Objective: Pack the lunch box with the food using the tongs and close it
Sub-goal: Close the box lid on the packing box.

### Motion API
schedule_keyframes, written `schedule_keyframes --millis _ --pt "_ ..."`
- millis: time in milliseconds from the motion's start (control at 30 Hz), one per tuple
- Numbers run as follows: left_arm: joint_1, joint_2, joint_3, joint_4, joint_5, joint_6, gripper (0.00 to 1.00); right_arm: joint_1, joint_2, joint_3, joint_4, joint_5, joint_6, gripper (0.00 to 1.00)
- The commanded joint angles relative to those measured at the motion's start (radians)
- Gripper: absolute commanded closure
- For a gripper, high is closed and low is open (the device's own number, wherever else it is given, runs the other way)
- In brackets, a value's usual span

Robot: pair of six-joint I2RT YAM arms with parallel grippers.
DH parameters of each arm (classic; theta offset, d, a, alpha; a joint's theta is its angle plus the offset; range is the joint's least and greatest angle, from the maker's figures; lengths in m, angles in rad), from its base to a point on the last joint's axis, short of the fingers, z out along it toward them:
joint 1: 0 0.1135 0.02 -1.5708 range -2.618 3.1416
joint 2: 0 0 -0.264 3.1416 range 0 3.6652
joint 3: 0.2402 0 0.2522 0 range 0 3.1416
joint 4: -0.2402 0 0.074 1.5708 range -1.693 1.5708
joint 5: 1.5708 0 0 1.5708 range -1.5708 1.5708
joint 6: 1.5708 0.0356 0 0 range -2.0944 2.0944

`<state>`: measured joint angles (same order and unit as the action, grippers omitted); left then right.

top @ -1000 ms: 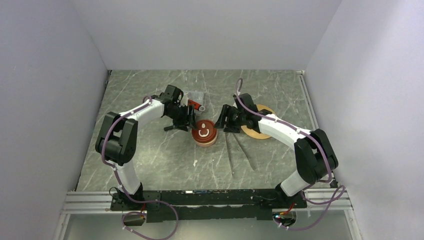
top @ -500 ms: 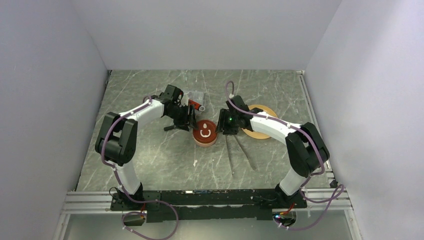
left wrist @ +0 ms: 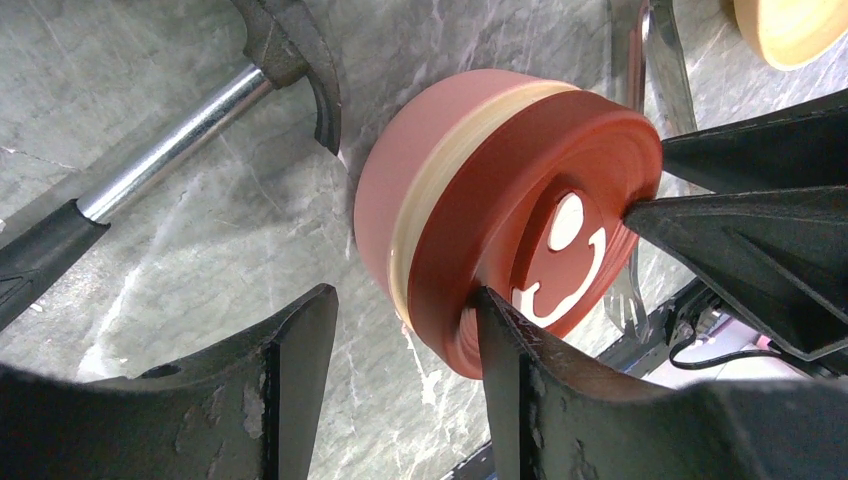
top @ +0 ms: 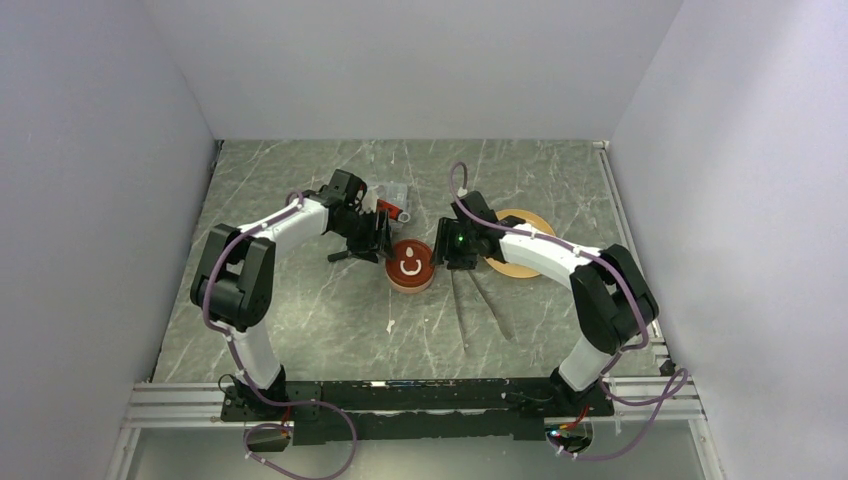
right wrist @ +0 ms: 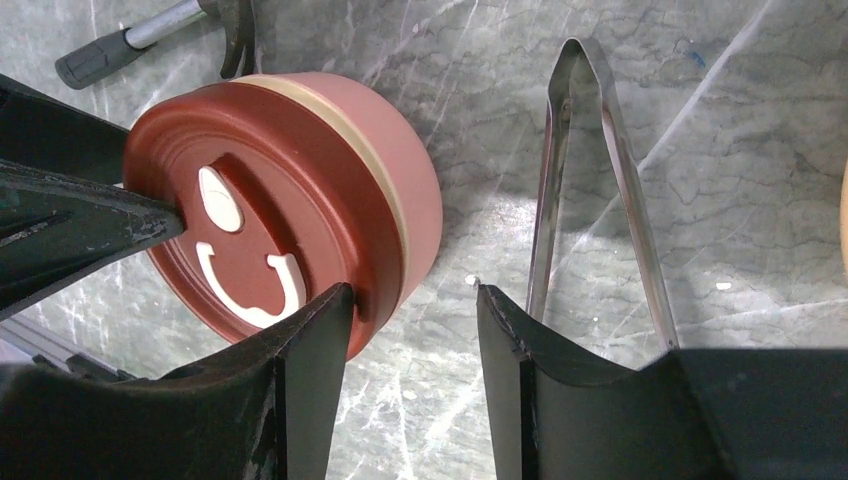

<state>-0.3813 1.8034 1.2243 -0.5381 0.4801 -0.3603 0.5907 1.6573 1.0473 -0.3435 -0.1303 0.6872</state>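
Lunch box point(top: 410, 268) stands on the table point(top: 300, 320), its lid point(right wrist: 250, 210) on, between the two arms. I see the left end effector point(left wrist: 400, 305) and right end effector point(right wrist: 412, 295) released, one finger of each touching the lid's opposite edges.

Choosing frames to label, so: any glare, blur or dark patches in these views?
Top view: even light, sharp, though the lunch box is small. Left wrist: lid sharp, glint on the hammer shaft, own fingers dark. Right wrist: pale sheen on the table by the box, tongs mirror-bright.
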Motion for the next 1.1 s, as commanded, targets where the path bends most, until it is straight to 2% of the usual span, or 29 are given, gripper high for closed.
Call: schedule_keyframes --millis 0,167,300,400,533,667,767,833,900,1067 --pt "-0.005 0.045 0.036 -0.022 -0.003 0.02 0.41 0.014 0.038 0.043 0.006 0.016 -0.017 0.47" --pt "-0.005 0.127 0.068 -0.091 -0.053 0.036 0.45 0.015 0.118 0.033 -0.009 0.036 -0.007 0.54" --pt "-0.015 0.169 0.081 -0.12 -0.088 0.046 0.48 0.014 0.14 0.007 -0.001 0.036 0.009 0.54" --pt "-0.028 0.198 0.093 -0.15 -0.124 0.062 0.5 0.01 0.176 0.05 -0.033 0.043 0.003 0.55" --pt "-0.057 0.236 0.116 -0.205 -0.212 0.098 0.5 0.034 0.199 0.114 -0.094 0.115 -0.002 0.58" --pt "-0.057 0.298 0.144 -0.261 -0.241 0.128 0.53 0.061 0.215 0.125 -0.1 0.127 0.006 0.6" --pt "-0.057 0.306 0.149 -0.287 -0.294 0.148 0.55 0.104 0.226 0.164 -0.175 0.255 0.001 0.63" --pt "-0.057 0.302 0.142 -0.291 -0.321 0.155 0.55 0.129 0.21 0.169 -0.199 0.273 -0.001 0.63" --pt "-0.057 0.311 0.139 -0.301 -0.308 0.164 0.55 0.138 0.17 0.125 -0.163 0.234 0.0 0.64" --pt "-0.076 0.289 0.11 -0.293 -0.164 0.17 0.59 0.141 0.017 -0.005 -0.102 0.171 0.035 0.66"
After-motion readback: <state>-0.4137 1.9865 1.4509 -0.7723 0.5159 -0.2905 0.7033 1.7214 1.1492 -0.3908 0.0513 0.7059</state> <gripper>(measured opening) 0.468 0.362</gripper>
